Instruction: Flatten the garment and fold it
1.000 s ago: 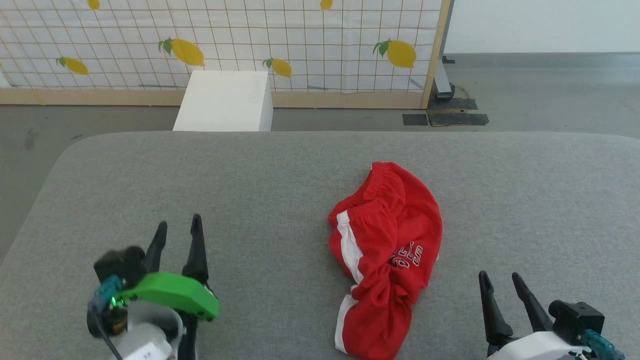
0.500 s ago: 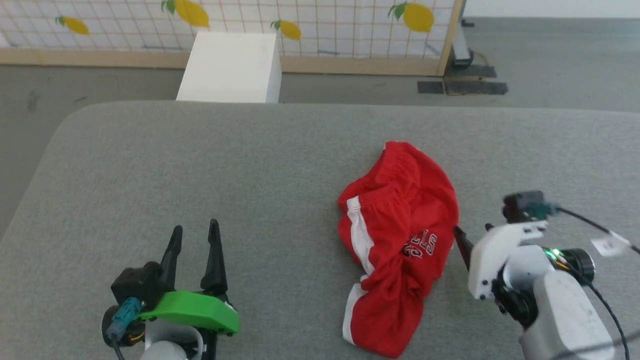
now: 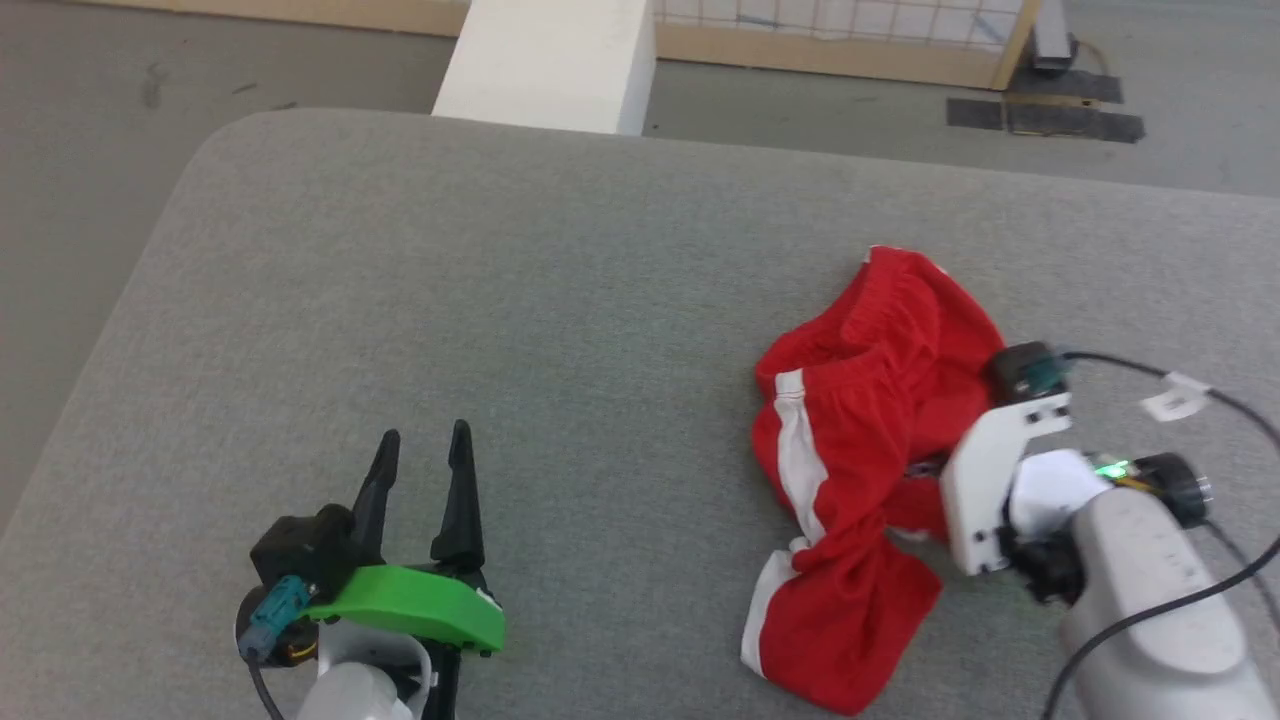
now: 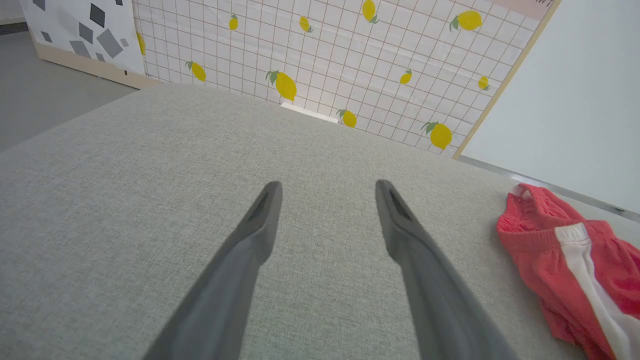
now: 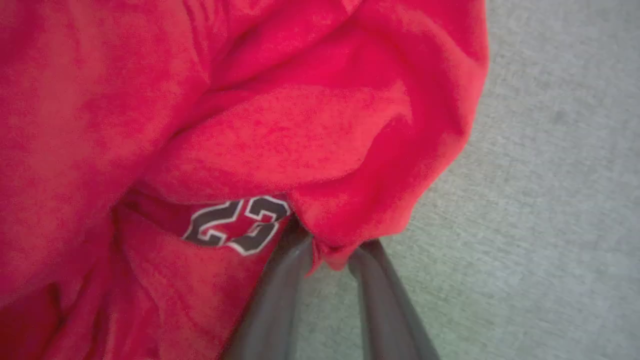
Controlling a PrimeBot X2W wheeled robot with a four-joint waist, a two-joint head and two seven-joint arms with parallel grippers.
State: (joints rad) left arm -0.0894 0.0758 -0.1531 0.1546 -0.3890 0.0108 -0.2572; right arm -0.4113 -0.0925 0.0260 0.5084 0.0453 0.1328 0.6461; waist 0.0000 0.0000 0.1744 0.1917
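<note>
Reading the print first, found "23" (image 5: 237, 225) in dark digits with a white outline on the garment (image 5: 250, 125), turned sideways in the right wrist view and just beside the fingers. Noticed also a small white tag (image 3: 1170, 405) on the cable of the right arm, too small to read.

Found the garment crumpled on the right half of the grey surface (image 3: 500, 300), reaching from close to its far edge toward its near edge. Traced the long axis from far to near across the grey surface, leaning a little: the gathered waistband (image 3: 900, 290) at the far end and more to the right, one leg hem (image 3: 830, 650) at the near end and more to the left. Followed a white side stripe (image 3: 795, 450) down the left side of the shorts.

Saw the left gripper (image 3: 425, 432) over the near left part of the grey surface, well apart from the garment, fingers pointing toward the far edge, jaws wide apart with bare grey cloth between them.

Saw the right gripper (image 5: 332, 247) over the right part of the grey surface, at the right border of the garment. Observed only a narrow gap between its fingers, with a red fold of the border hanging into this gap and covering the tips. Could not tell whether the jaws already pinched the fold.

Noted a white box (image 3: 545, 60) on the floor just beyond the far edge of the grey surface.
</note>
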